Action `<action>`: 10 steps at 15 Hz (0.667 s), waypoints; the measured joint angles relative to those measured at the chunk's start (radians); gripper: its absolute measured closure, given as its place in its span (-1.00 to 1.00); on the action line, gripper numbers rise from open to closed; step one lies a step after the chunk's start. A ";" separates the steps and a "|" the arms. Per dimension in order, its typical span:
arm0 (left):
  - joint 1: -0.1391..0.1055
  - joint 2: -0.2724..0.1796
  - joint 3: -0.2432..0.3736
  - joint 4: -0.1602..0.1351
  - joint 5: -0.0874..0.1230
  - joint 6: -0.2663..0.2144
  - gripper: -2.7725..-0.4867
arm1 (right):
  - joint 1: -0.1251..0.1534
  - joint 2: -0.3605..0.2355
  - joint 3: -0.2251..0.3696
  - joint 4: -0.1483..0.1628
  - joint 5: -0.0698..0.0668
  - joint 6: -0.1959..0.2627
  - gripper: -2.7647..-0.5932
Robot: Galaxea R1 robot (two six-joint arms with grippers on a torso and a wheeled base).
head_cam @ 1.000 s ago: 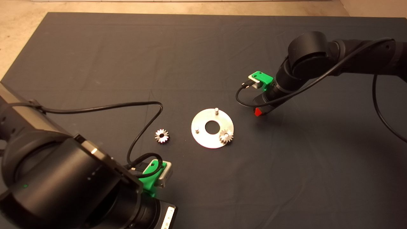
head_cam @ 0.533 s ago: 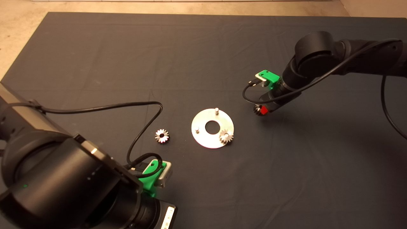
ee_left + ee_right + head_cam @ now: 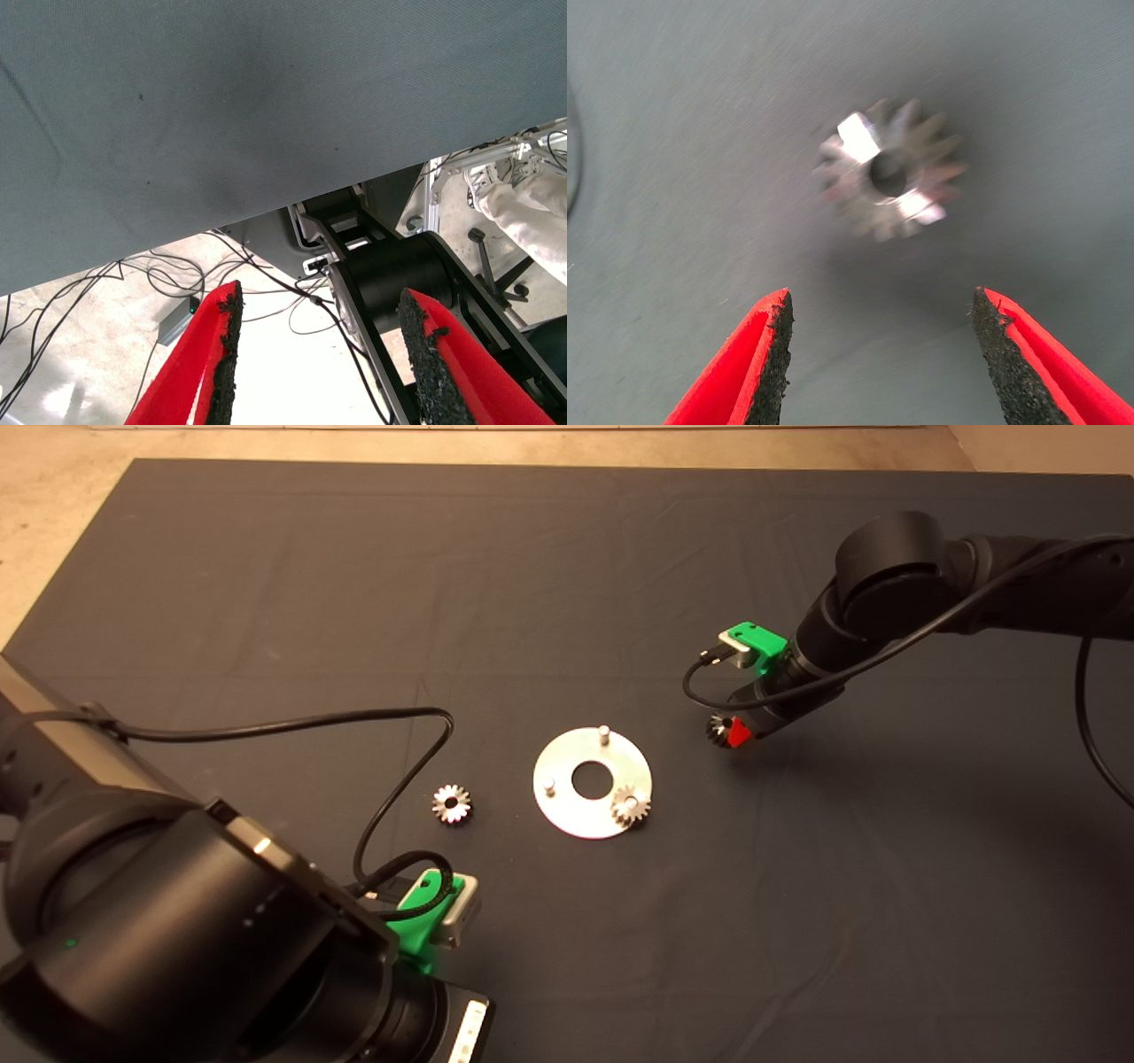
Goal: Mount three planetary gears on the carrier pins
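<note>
A round silver disc (image 3: 567, 810) lies mid-mat with its carrier pins: one bare at the back (image 3: 603, 733), one bare at the left (image 3: 549, 786), and one at the front right carrying a planetary gear (image 3: 630, 805). A second gear (image 3: 451, 803) lies flat on the mat left of the disc. A third gear (image 3: 716, 729) (image 3: 890, 170) lies right of the disc, just ahead of my right gripper (image 3: 733, 732) (image 3: 875, 359), which is open and hovers close above the mat, not touching it. My left gripper (image 3: 319, 354) is open and parked at the lower left, over the mat's edge.
The left arm's black body and looping cable (image 3: 399, 779) fill the lower left of the mat. The left wrist view shows the mat's edge, floor cables (image 3: 168, 274) and a person's leg in white (image 3: 527, 199) beyond the table.
My right arm has drawn back to the right, uncovering the gear that was hidden under the gripper. The left arm, disc and other gears have not moved.
</note>
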 joint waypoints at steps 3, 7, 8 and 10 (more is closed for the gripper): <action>0.000 0.000 0.000 0.000 0.000 0.000 0.39 | -0.033 0.000 -0.002 0.003 0.011 -0.002 0.19; 0.000 0.000 0.000 0.000 0.000 -0.002 0.39 | -0.051 0.000 -0.031 0.005 0.012 -0.032 0.19; 0.000 0.000 0.000 0.000 0.000 -0.003 0.39 | -0.049 0.000 -0.036 0.005 0.012 -0.039 0.19; 0.000 -0.002 0.000 0.000 0.000 -0.003 0.39 | -0.049 0.000 -0.050 0.006 0.013 -0.046 0.19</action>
